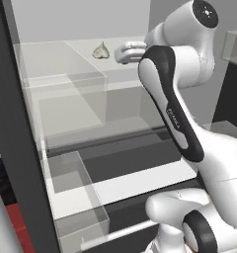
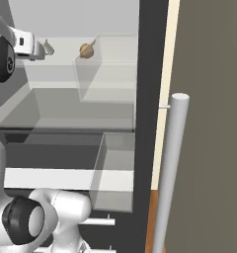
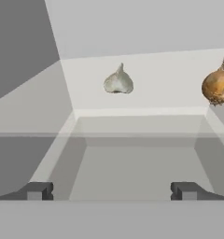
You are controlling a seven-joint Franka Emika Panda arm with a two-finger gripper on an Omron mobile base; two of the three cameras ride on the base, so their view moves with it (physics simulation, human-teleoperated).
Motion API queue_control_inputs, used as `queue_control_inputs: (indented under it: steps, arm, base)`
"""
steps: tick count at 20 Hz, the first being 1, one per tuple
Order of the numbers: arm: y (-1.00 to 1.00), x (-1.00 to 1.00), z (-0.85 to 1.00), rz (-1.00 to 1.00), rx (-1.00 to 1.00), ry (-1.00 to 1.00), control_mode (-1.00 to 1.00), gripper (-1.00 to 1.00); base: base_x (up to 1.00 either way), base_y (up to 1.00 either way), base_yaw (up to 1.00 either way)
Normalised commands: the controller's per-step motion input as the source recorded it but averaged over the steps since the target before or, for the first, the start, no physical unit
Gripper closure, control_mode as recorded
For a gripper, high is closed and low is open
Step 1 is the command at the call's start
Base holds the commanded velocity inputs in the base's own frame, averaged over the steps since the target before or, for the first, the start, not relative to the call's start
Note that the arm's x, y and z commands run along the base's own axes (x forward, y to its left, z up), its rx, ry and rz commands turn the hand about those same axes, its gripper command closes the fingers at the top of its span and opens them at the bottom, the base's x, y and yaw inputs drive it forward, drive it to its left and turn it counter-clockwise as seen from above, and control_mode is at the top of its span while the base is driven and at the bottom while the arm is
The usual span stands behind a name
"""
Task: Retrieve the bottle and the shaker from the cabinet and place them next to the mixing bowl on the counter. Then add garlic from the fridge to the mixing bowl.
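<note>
Garlic [image 3: 118,80] sits on fridge shelf [image 3: 142,65]; gripper [image 3: 112,190] fully open, empty, short of it; onion [image 3: 217,86] cut off at edge.

garlic [image 3: 118,81]: showing pale whitish-beige
onion [image 3: 218,87]: glowing golden-brown
fridge [image 1: 21,148]: showing dark frame, grey interior
shelf [image 3: 142,112]: looking clear
fingertips [image 3: 37,191]: showing dark grey
</note>
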Motion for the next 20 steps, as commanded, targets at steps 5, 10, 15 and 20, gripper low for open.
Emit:
queue_control_inputs:
  steps: [5, 10, 15, 20]
  arm:
    - [0.04, 0.32, 0.04, 0.0, -0.05, 0.0, -1.0, -1.0]
    - [0.09, 0.26, -0.05, 0.0, -0.03, 0.0, -1.0, -1.0]
    - [0.16, 0.39, -0.16, 0.0, -0.03, 0.0, -1.0, -1.0]
    - [0.2, 0.42, -0.03, 0.0, -0.02, 0.0, -1.0, -1.0]
  base:
    - [0.0, 0.0, 0.0]
    - [0.0, 0.0, 0.0]
    - [0.0, 0.0, 0.0]
    - [0.0, 0.0, 0.0]
